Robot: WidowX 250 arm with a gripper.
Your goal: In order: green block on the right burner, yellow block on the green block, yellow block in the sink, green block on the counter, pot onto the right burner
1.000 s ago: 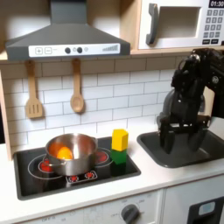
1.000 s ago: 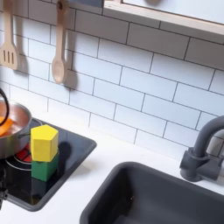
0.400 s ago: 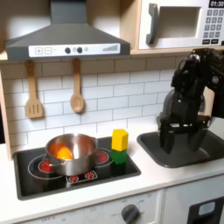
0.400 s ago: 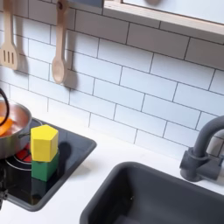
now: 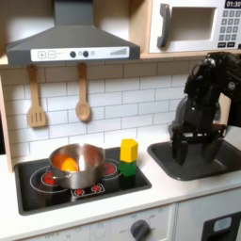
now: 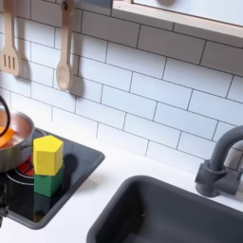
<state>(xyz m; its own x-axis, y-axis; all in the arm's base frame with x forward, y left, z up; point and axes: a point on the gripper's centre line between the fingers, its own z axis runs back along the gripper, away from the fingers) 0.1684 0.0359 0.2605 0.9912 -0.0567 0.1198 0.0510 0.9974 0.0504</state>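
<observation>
The yellow block (image 5: 129, 150) is seen stacked squarely on the green block (image 5: 127, 169) in both exterior views, the pair resting on the cooktop (image 5: 38, 188) at the first exterior view's right burner, just beside the pot (image 5: 79, 165). Nothing is found changed against the earlier frames: blocks, pot and arm are placed as before. One yellow block, one green block and one pot are counted; one orange piece (image 5: 68, 164) lies inside the pot. Two wooden utensils (image 5: 36, 99) are hung on the tiled wall. The gripper (image 5: 197, 148) is held above the sink (image 5: 193, 162), well apart from the blocks; nothing is seen in its grasp, and its fingers are parted wide. The faucet (image 6: 220, 161) is seen in the second exterior view on the counter (image 6: 90, 199).
</observation>
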